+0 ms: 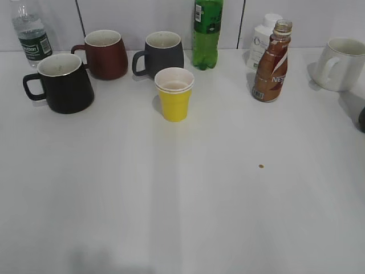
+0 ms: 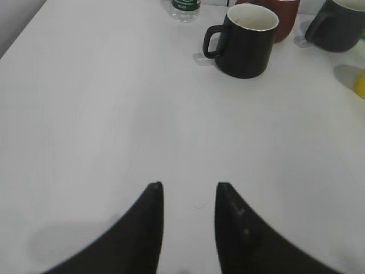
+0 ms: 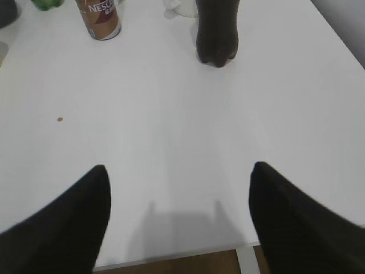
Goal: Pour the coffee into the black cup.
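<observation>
Standing uncapped, waisted brown coffee bottle (image 1: 272, 65); glossy black cup (image 1: 64, 83); both end effectors parted, empty.

The left end effector (image 2: 188, 197) has its two dark fingers (image 2: 145, 228) a little way apart, with a narrow gap between them. It holds nothing and hangs above the desk (image 2: 114, 114). The right end effector (image 3: 179, 188) has its fingers (image 3: 68, 222) spread wide apart. It is empty too. Neither arm shows in the exterior view.
</observation>
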Robot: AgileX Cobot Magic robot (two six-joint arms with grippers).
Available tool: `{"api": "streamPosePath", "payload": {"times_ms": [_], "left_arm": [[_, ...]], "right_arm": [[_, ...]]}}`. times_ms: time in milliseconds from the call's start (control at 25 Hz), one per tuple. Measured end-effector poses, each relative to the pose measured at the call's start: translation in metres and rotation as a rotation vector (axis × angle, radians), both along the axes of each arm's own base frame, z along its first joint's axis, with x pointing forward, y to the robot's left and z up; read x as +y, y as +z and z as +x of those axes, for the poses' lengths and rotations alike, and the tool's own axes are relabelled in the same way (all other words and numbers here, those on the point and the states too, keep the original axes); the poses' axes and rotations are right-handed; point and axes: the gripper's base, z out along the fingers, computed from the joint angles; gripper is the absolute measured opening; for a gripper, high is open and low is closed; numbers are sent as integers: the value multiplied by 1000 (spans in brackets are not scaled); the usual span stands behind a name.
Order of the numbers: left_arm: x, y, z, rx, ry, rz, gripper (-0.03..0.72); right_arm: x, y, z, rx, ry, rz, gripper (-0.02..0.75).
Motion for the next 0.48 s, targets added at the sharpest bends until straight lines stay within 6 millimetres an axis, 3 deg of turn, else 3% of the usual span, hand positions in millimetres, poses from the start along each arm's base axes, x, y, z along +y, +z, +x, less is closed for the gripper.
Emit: {"api": "streamPosePath", "payload": {"times_ms": [480], "left_arm": [[0, 0, 0, 0, 0, 0, 238]], "right_arm": [[0, 0, 0, 0, 0, 0, 589]]}}
